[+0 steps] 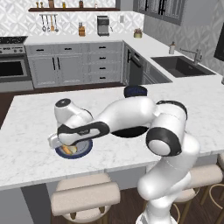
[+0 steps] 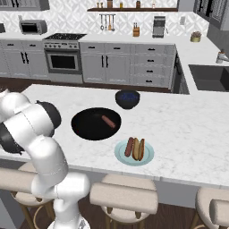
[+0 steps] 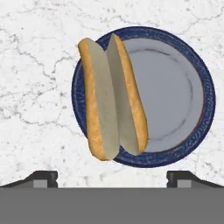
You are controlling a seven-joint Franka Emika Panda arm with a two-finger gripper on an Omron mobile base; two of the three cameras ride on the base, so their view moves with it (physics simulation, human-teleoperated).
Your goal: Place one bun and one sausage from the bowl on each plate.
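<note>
A dark navy plate [image 3: 175,100] with a greyish centre lies on the marble counter. A split bun [image 3: 111,100] rests on its left part and overhangs the rim. My gripper [image 3: 111,178] hovers just above it, open, with its fingertips [image 3: 43,177] wide apart and nothing between them. From the left base view, the gripper [image 1: 65,144] hangs over this navy plate [image 1: 85,151] and the bun [image 1: 68,150]. The black bowl [image 2: 89,129] holds one sausage [image 2: 108,121]. The pale teal plate [image 2: 120,154] carries a bun [image 2: 139,149] and a sausage [image 2: 129,146].
A smaller deep dark-blue bowl [image 2: 127,98] stands behind the black bowl. My arm stretches across the counter and hides most of the black bowl [image 1: 131,131] in the left base view. Stools [image 2: 123,199] line the counter's near edge.
</note>
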